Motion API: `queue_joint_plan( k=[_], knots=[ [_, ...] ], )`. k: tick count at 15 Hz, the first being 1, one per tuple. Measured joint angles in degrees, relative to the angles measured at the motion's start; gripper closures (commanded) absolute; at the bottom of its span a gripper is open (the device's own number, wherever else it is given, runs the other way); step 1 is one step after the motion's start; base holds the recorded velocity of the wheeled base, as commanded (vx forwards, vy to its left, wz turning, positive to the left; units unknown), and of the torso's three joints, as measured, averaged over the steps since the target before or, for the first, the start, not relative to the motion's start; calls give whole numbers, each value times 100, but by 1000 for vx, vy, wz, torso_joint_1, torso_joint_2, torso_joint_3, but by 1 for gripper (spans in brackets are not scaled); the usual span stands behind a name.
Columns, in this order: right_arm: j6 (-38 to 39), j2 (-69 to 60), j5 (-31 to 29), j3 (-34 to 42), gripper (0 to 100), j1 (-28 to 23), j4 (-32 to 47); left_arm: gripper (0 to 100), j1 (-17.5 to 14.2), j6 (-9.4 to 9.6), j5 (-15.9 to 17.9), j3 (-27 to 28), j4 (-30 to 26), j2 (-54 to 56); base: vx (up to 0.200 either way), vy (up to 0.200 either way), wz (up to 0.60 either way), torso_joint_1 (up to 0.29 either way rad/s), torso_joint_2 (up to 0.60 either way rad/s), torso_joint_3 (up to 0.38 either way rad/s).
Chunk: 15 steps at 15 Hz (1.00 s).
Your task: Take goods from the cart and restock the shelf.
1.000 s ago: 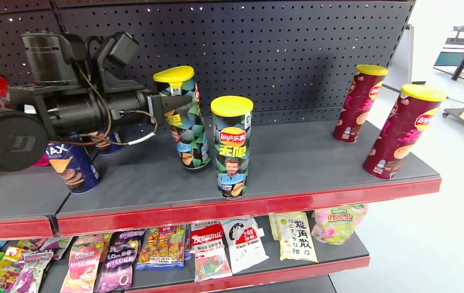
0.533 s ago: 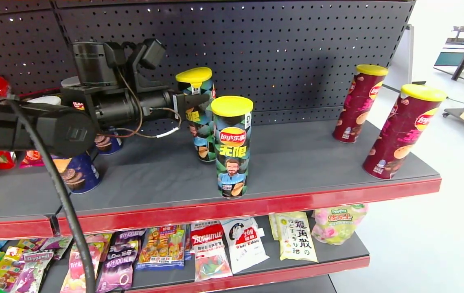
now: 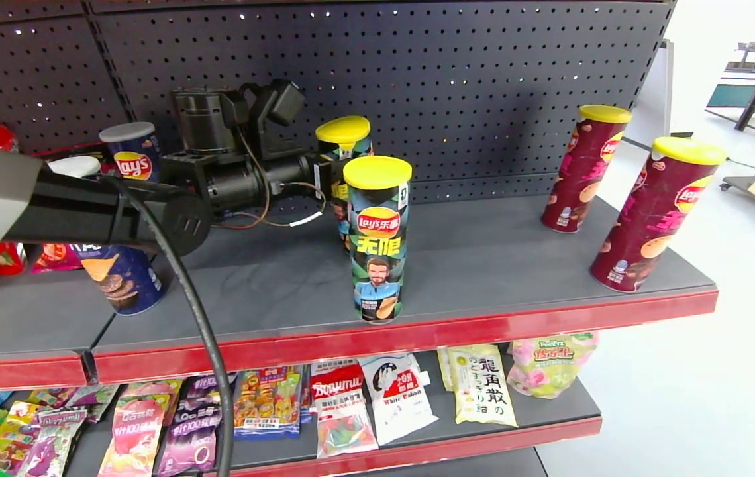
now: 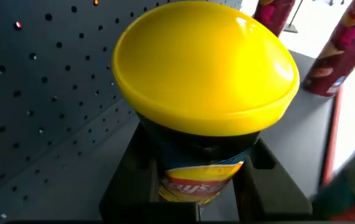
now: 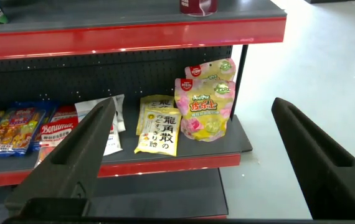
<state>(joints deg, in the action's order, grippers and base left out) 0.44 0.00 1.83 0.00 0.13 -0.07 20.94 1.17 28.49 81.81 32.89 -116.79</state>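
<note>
My left gripper (image 3: 336, 177) is shut on a chip can (image 3: 344, 132) with a yellow lid and a green-blue patterned wall. It holds the can upright near the pegboard at the back of the upper shelf (image 3: 483, 265). In the left wrist view the held can (image 4: 205, 68) stands between the black fingers (image 4: 261, 180) of the left gripper (image 4: 202, 186). A matching can (image 3: 377, 232) stands at the shelf's front edge and hides the held can's base. My right gripper (image 5: 196, 168) hangs open in front of the lower shelf, with nothing between its fingers.
Two maroon cans (image 3: 586, 169) (image 3: 655, 215) stand at the shelf's right end. Blue cans (image 3: 122, 278) (image 3: 131, 152) stand at the left, under and behind my arm. Snack bags (image 3: 338, 404) fill the lower shelf. Bare shelf lies between the patterned and maroon cans.
My left arm has carried the can to the right and deeper toward the pegboard, so it now sits behind the front patterned can. The other cans have not moved.
</note>
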Motion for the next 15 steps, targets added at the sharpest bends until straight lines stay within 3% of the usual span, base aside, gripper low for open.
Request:
queue_joint_plan(
  k=[2, 9, 10, 15],
  knots=[
    [0, 0, 0, 0, 0, 0, 0, 100, 2, 301, 13, 44, 0, -121, 0, 0, 0, 0, 0, 0],
    [0, 0, 2, 0, 0, 0, 0, 100, -9, 299, 73, 83, 17, -258, 0, 0, 0, 0, 0, 0],
    [0, 0, 2, 0, 0, 2, 0, 0, -9, 304, 74, 88, 11, -262, 0, 0, 0, 0, 0, 0],
    [0, 0, 0, 0, 0, 2, 0, 0, 2, 268, 68, 74, -73, -254, 0, 0, 0, 0, 0, 0]
  ],
)
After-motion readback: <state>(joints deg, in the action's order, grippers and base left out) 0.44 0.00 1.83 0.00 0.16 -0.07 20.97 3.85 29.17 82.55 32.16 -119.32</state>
